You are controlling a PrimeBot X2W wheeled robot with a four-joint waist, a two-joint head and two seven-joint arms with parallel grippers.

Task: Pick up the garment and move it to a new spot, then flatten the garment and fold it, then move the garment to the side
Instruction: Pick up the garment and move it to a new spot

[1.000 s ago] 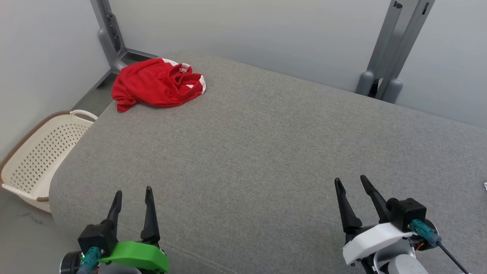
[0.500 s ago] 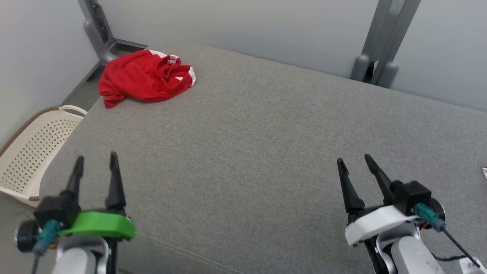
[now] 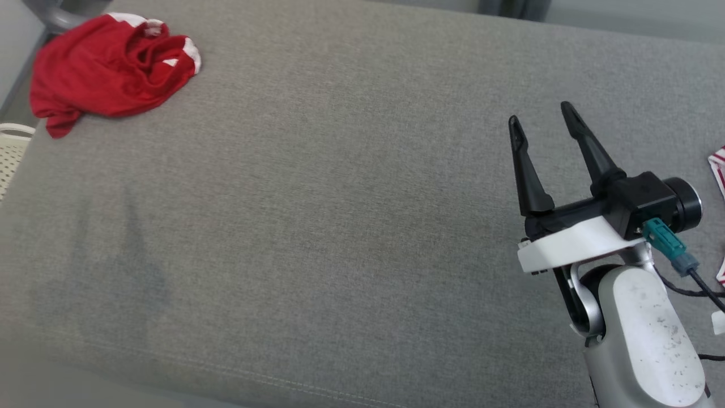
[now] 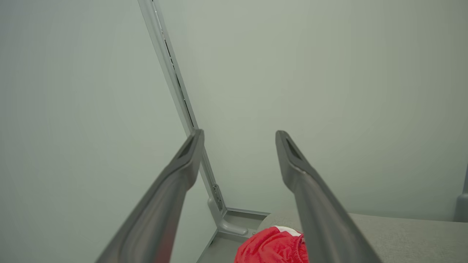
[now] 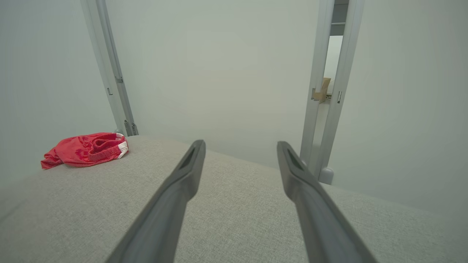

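Right gripper (image 3: 540, 112): jaws stand wide apart, nothing between them. Its pale forearm (image 3: 640, 334) rises from the lower right of the head view. The wrist carries the two dark fingers pointing up that view and leaning slightly left, over the grey cushioned surface (image 3: 340, 198). The right wrist view shows these fingers clear above the fabric and aimed at the far wall (image 5: 219, 73).

Left gripper (image 4: 239, 132): jaws equally wide, empty. In the left wrist view the fingers are directed at the corner where the pale walls meet, alongside a grey metal post (image 4: 172, 73). The garment (image 4: 268, 246) lies low between them at the bottom edge, partly hidden behind the right-hand finger.

Garment, condition: red with white trim, crumpled in a heap at the far left corner of the cushioned surface. It is well apart from the right gripper and untouched by either gripper. A pale perforated basket (image 3: 8, 153) shows at the left edge of the head view, just off the surface near the garment
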